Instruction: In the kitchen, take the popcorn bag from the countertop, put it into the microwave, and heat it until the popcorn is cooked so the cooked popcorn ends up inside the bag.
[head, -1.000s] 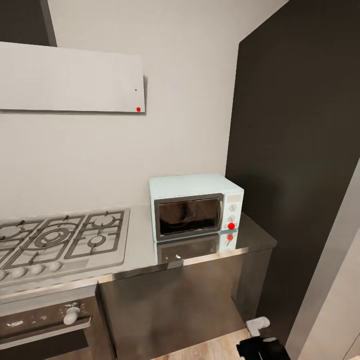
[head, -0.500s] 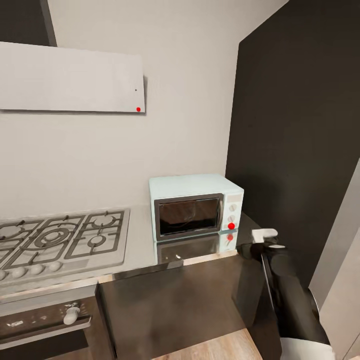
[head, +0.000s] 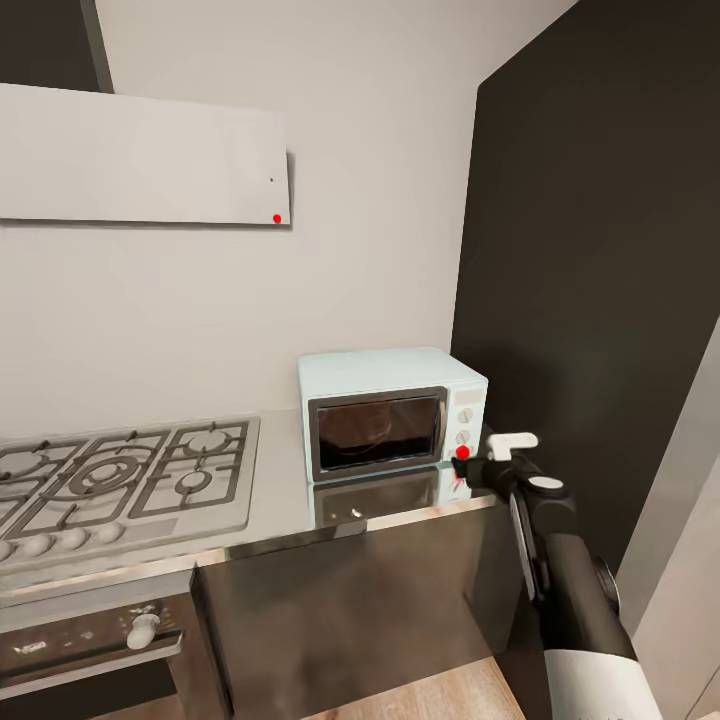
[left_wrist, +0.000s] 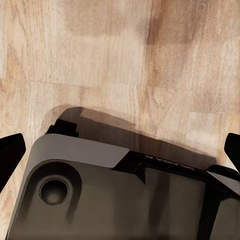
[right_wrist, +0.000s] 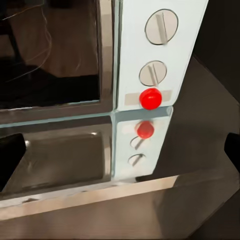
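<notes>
Two round knobs on the boxy mint microwave (head: 390, 410), glossy grey countertop (head: 290, 500) — right hand (head: 492, 468) beside it, spread open, empty.

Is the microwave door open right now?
No, the microwave has its dark glass door flush in the silver frame, and the right gripper is by the red button.

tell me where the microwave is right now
In the head view the microwave sits on the countertop right of the gas hob, beside the dark tall cabinet. The right end effector is close to its red button.
</notes>
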